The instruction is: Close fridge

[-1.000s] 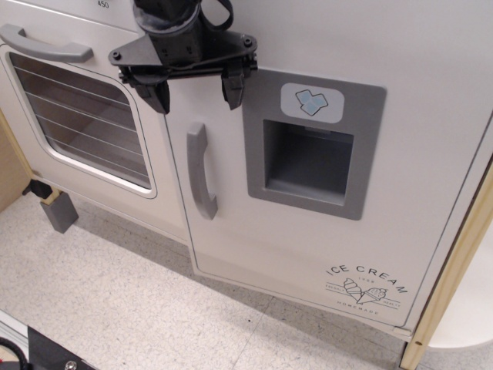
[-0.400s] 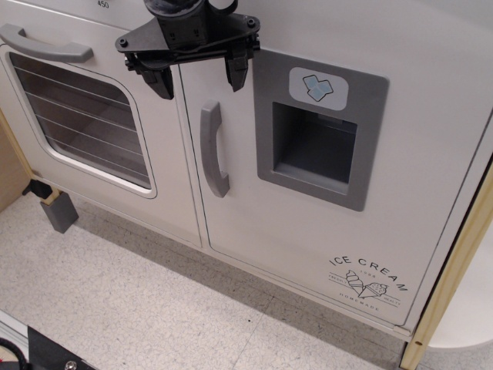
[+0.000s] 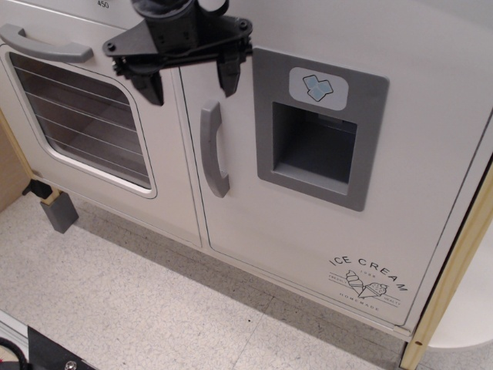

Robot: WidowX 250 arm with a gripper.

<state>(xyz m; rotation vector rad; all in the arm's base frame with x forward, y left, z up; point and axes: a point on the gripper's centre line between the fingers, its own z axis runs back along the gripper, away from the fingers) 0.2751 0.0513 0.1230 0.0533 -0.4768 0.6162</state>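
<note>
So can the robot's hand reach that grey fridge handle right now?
Probably yes. The hand hangs open just above the handle, with nothing between them. The fridge door looks shut, so the handle sits flat in front, out in the open.

White fridge (image 3: 308,231), grey handle (image 3: 213,149), blue ice sticker (image 3: 317,87), black claw (image 3: 189,83)

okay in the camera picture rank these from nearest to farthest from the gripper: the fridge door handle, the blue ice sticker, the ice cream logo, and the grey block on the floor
From the gripper:
1. Fridge door handle, just below it.
2. Blue ice sticker, off to the right at gripper height.
3. Grey block, down on the floor at lower left.
4. Ice cream logo, at the door's lower right corner.
</note>
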